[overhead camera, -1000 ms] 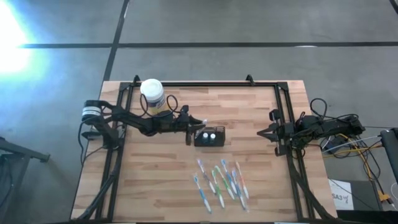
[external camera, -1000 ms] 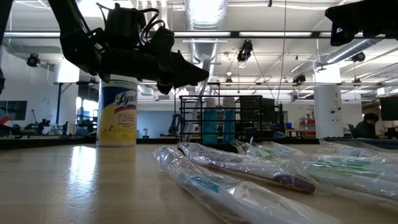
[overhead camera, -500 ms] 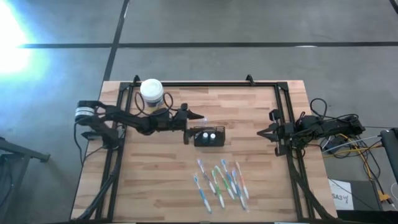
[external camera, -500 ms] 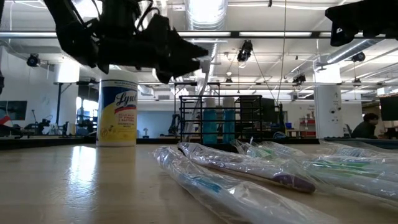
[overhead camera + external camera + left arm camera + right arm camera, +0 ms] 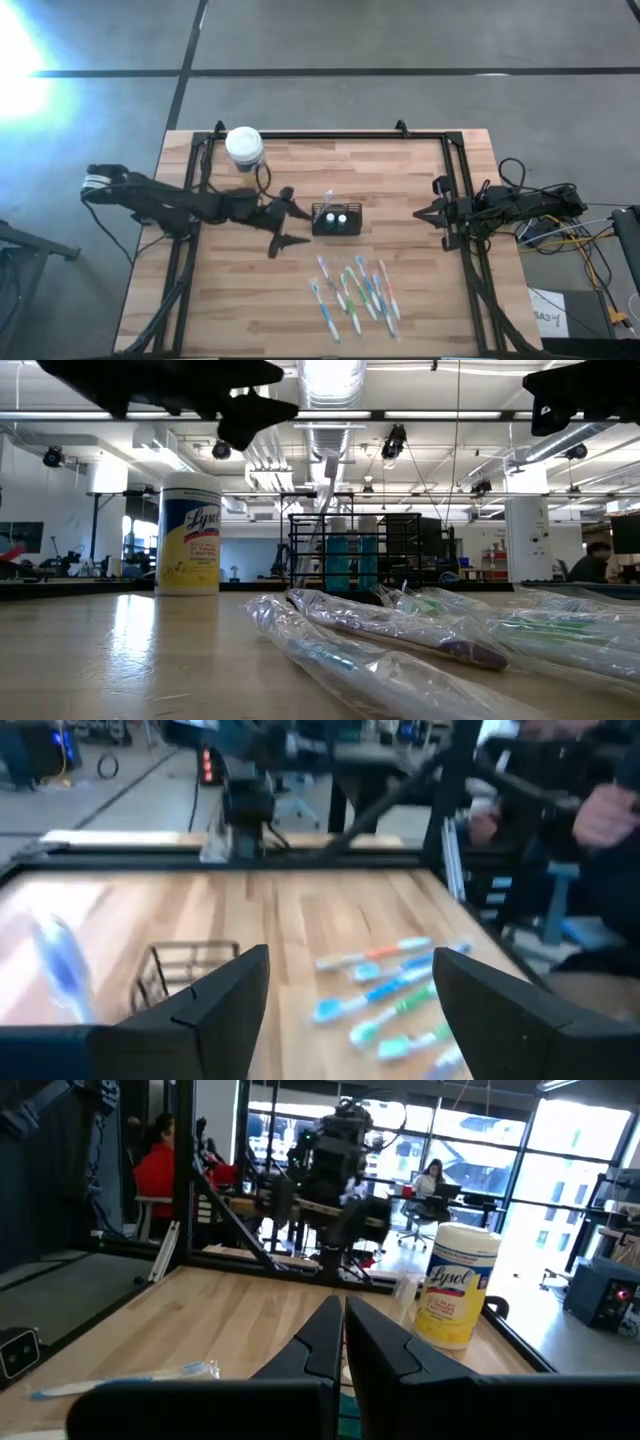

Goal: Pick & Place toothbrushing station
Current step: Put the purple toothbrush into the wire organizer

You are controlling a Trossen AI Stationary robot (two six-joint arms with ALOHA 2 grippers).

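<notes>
The toothbrushing station is a small black slotted box standing on the wooden table near the centre; it also shows in the low view and the left wrist view. A toothbrush stands upright in it. My left gripper hangs open in the air just left of the station, touching nothing; the left wrist view shows its fingers wide apart. My right gripper waits shut at the table's right side.
Several wrapped toothbrushes lie on the table nearer than the station. A round white-lidded yellowish jar stands at the far left. Black frame rails run along the table's far, left and right sides.
My left gripper has opened and let go of the toothbrush, which stays upright in the station. It has then risen and drawn back toward the table's left edge, swinging a little toward the near edge.
</notes>
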